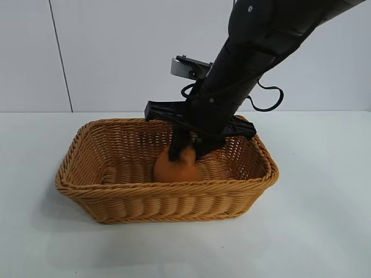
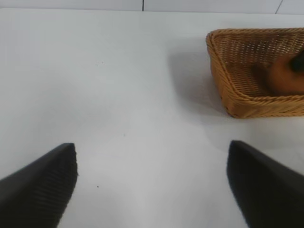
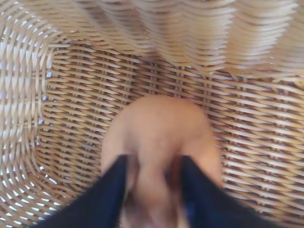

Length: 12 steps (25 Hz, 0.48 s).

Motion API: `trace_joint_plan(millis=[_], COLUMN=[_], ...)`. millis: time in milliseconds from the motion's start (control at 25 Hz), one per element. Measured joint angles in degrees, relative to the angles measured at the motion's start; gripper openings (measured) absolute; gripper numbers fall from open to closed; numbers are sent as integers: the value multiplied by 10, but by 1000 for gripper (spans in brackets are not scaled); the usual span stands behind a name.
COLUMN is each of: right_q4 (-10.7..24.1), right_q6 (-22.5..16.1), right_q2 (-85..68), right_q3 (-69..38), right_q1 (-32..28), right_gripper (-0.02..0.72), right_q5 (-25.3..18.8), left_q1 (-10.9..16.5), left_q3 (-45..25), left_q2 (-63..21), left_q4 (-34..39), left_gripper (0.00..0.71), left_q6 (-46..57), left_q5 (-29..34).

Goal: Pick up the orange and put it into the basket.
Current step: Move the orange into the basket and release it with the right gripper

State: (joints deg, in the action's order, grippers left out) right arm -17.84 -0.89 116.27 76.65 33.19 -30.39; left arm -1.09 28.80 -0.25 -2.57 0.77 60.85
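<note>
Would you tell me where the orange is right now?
In the exterior view the orange sits inside the basket, near its front wall, with the right gripper directly over it.

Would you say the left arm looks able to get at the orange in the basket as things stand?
Probably not easily. The orange lies inside the basket, and the right pincer straddles it from above, blocking the top. The left pincer hangs open over bare table, apart from the basket, whose wall also stands between.

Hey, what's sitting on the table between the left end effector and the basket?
Nothing: the left wrist view shows only bare white table between the left end effector and the basket.
</note>
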Motion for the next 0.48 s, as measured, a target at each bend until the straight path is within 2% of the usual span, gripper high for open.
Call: trace_joint_plan(millis=[40, 80, 200, 320, 480], right_q4=[5, 12, 41, 80, 131], right_q6=[1, -1, -25, -44, -50], right_q2=[-4, -7, -19, -22, -24], right_q3=[0, 3, 35, 98, 190], right_q1=[0, 0, 0, 0, 0], right_gripper=[571, 604, 650, 656, 661], right_q5=[-5, -14, -62, -156, -304], left_q1=[0, 0, 0, 0, 0], left_q3=[0, 0, 0, 0, 0], left_q2=[0, 0, 0, 0, 0], left_q4=[0, 0, 0, 0, 0], left_gripper=[613, 613, 613, 613, 613], left_q6=[0, 0, 0, 0, 0], left_q5=[0, 0, 0, 0, 0])
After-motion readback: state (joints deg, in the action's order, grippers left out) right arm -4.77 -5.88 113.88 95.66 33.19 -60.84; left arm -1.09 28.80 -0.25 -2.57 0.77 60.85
